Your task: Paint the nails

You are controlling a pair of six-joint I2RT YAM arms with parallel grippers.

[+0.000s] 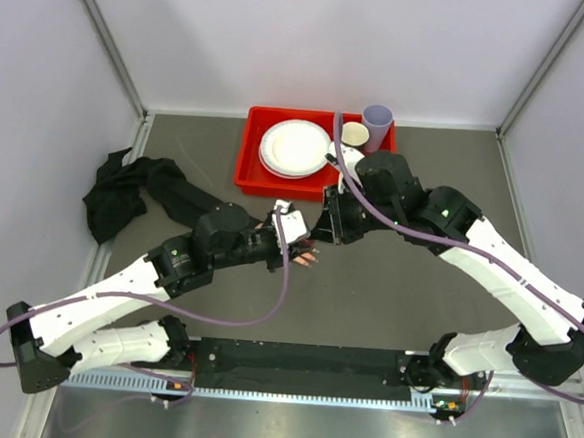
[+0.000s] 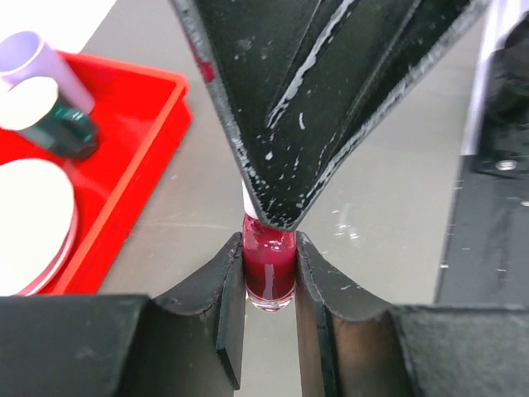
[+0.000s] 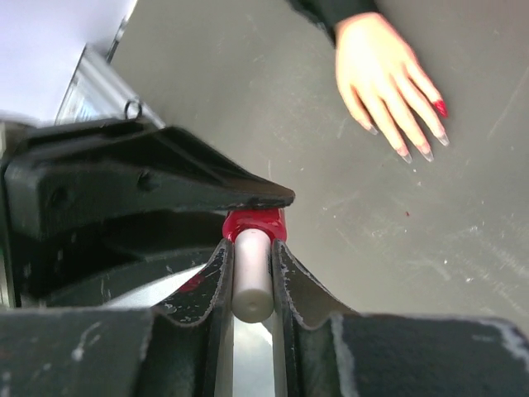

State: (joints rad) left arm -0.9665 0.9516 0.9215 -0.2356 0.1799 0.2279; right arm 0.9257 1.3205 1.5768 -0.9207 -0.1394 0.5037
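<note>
Top external view: the two arms meet above the middle of the table, the left gripper [image 1: 289,229] and right gripper [image 1: 324,224] nose to nose. The mannequin hand [image 1: 306,257] lies flat just on the near side of them, its black sleeve [image 1: 123,192] trailing off to the left under the left arm. A red tray [image 1: 250,171] of plates sits beyond.

Left wrist view: the left gripper [image 2: 269,248] is clamped on the nail polish bottle [image 2: 269,281], dark red liquid showing between its fingers. The right gripper comes in over the bottle's top end.

Right wrist view: the right gripper [image 3: 250,248] is closed around the white cap [image 3: 252,289], with the bottle's red neck [image 3: 254,223] just past its fingertips. The mannequin hand [image 3: 384,78] lies beyond and to the upper right, fingers pointing down and to the right. Of the nails [image 3: 440,107], only the outermost looks red. Once the cap and its brush come free, the right arm, the one holding them, looks best placed to reach the nails.
</note>
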